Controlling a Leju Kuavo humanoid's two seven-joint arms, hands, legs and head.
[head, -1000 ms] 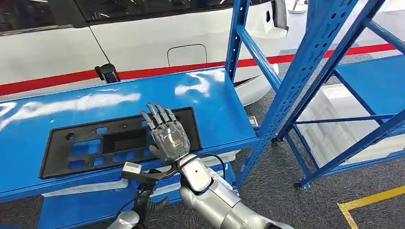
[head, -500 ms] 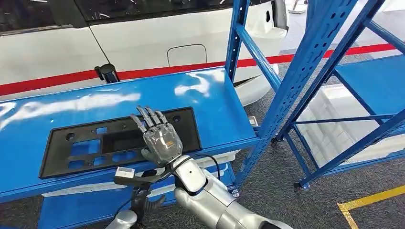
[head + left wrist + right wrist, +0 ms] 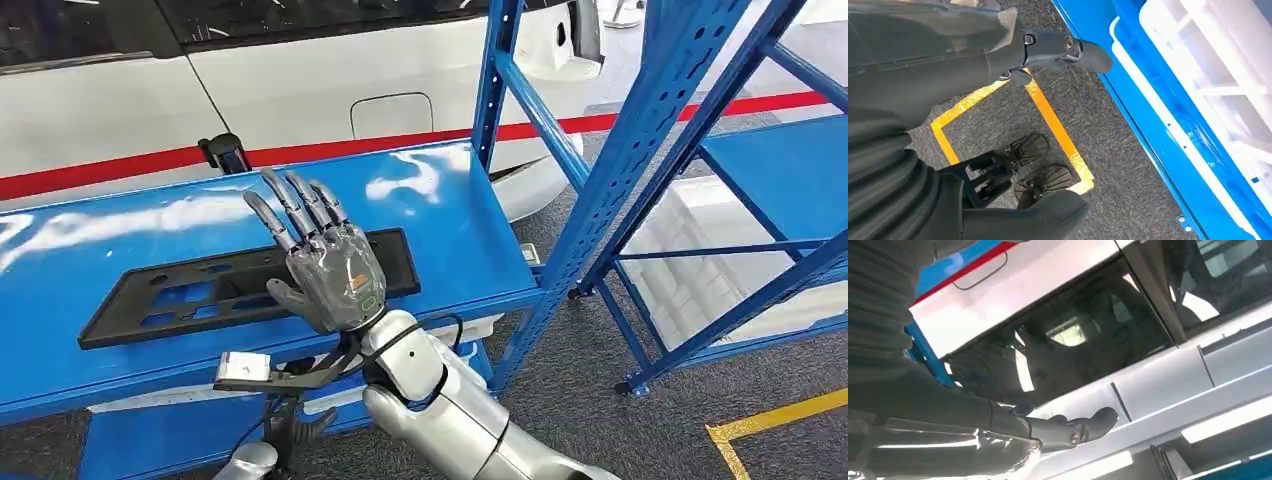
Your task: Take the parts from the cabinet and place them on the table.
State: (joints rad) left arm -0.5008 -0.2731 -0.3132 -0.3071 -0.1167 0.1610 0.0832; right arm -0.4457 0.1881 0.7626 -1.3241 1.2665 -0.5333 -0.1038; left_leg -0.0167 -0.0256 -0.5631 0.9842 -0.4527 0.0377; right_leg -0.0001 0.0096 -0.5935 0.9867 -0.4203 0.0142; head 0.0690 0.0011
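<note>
— Two hands, then. Which one is nearest?

— Left hand (image 3: 295, 432), hanging low, below the front edge of the blue shelf (image 3: 450, 240). In the left wrist view it (image 3: 973, 60) has thumb and fingers apart with nothing between them, above grey carpet with a square of yellow tape (image 3: 1053, 125).

— And under the shelf?

— White crates (image 3: 1208, 65), on the level below it.

— Right hand?

— Right hand (image 3: 335, 280) is raised just above the shelf's front edge, back towards the camera. Its fingers (image 3: 290, 205) are stretched straight, pointing up and away, and set apart. They close on nothing.

— Where is the part?

— Black plastic panel (image 3: 190, 295) with cut-outs lies lengthwise on the shelf top, near the front edge. The right hand stands in front of the panel's right portion. The thumb crosses the panel's near edge; I cannot tell whether it touches.

— Is the panel flat?

— Cannot tell for certain; its near edge may sit a little off the shelf top.

— Behind the shelf?

— White car (image 3: 300, 90) with a red barrier belt in front of it, close behind the shelf's back edge. The right wrist view has a dark fingertip (image 3: 1088, 425) beside the car's window.

— To the side?

— Second blue rack (image 3: 690, 90) stands right of the shelf, with a white crate (image 3: 700, 260) low inside it.
</note>
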